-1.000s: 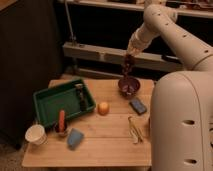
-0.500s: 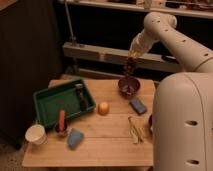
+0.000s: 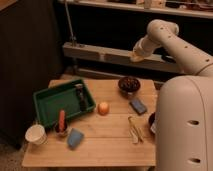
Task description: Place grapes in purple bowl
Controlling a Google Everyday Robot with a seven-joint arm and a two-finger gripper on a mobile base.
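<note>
The purple bowl (image 3: 121, 86) stands on the wooden table (image 3: 107, 145) at the back right. The dark maroon grapes (image 3: 130, 81) lie inside it. My gripper (image 3: 134, 56) hangs at the end of the white arm, well above the bowl and a little to its right, apart from the grapes. Its tip shows against the light rail behind it.
A green tray (image 3: 47, 106) with a dark bottle (image 3: 80, 96) sits at the left. An orange fruit (image 3: 103, 108), two blue sponges (image 3: 138, 105) (image 3: 75, 138), a white cup (image 3: 36, 134), an orange stick in a holder (image 3: 61, 122) and pale tongs (image 3: 134, 129) are on the table. My white body (image 3: 182, 125) blocks the right side.
The gripper has moved down and to the right. The grapes, earlier at the gripper just above the bowl, now lie in the bowl.
</note>
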